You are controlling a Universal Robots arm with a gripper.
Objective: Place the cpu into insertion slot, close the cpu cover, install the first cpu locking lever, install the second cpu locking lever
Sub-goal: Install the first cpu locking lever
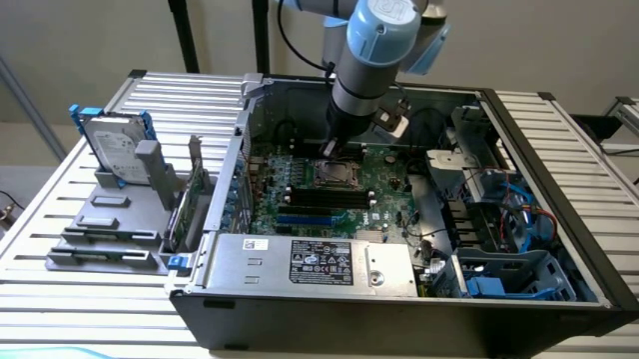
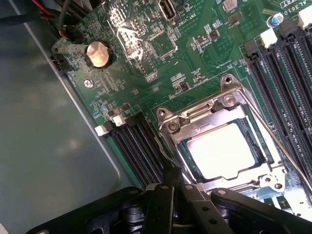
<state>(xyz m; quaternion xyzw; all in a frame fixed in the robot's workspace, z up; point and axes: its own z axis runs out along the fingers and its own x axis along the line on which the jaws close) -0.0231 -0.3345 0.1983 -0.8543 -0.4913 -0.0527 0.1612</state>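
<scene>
**Cpu seated under cover, gripper closed at a lever**

The cpu (image 2: pixel 222 152) is lying flat in the slot (image 2: pixel 184 152), near the middle of the motherboard (image 2: pixel 146 58), with memory slots (image 2: pixel 136 141) running along both of its sides. The cover (image 2: pixel 204 119) is lying down over it, its frame bearing on the cpu's edges and the pale face showing through the window.

The gripper (image 2: pixel 174 183) is standing over the slot's edge with its jaws closed together. Its tip is sitting at the end of a thin lever (image 2: pixel 162 151) that runs between the slot and the memory slots. Whether the jaws are pinching that wire or only touching it cannot be told. The other lever (image 2: pixel 278 145) is sticking up at a slant on the opposite side of the slot, not hooked.

In the exterior view the arm is reaching straight down into the open case (image 1: pixel 399 321), the gripper (image 1: pixel 330 149) just above the cpu (image 1: pixel 334 176).

Judging by looks, the cpu is light, stiff and fragile, best taken by its edges, though the cover is now shielding it. The levers are probably springy steel wire, slippery and narrow, best caught at the bent free end.
</scene>
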